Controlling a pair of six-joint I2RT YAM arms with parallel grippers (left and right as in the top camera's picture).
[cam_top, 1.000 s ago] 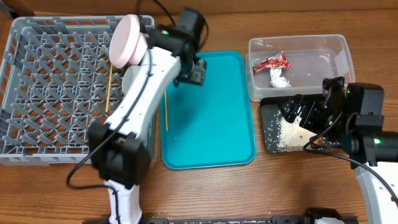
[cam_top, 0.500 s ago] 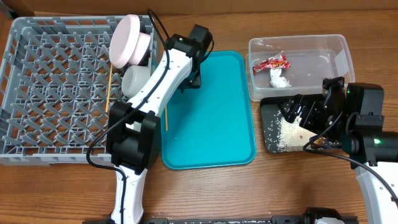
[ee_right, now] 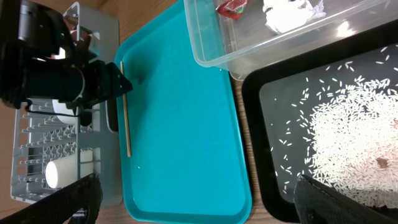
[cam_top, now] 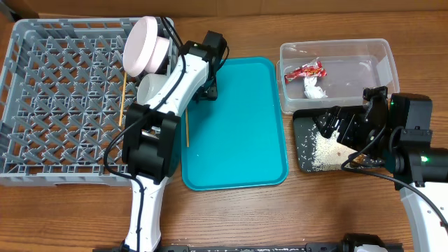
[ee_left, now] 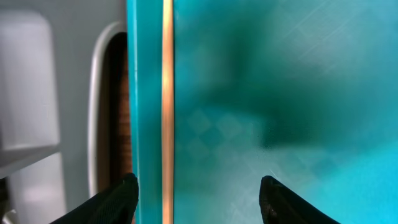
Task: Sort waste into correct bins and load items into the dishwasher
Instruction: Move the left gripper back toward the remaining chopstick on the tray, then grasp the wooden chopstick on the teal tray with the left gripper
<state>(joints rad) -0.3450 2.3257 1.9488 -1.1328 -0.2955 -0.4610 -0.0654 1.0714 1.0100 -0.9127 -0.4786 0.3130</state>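
The wooden chopstick (ee_left: 166, 93) is laid along the left edge of the teal tray (ee_left: 280, 74), beside the grey dish rack (cam_top: 56, 91); it is straddled, not yet pinched, by the spread left gripper (ee_left: 202, 196); the right gripper (ee_right: 196, 193) is held wide apart, empty, over the rice-strewn black tray (ee_right: 267, 106).

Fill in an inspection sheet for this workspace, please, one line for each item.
Surface: wooden table.
Job's things: dish rack holds pink bowl, white cup, rack chopstick; tray chopstick lies along the teal tray's left edge; clear tub holds red wrapper, paper wad; black tray holds rice.
Clutter: nothing seen.
Grippers: left gripper open, fingers either side of the tray chopstick; right gripper open, by the black tray.
Cables: black cable below the black tray.
Surroundings: nothing seen.
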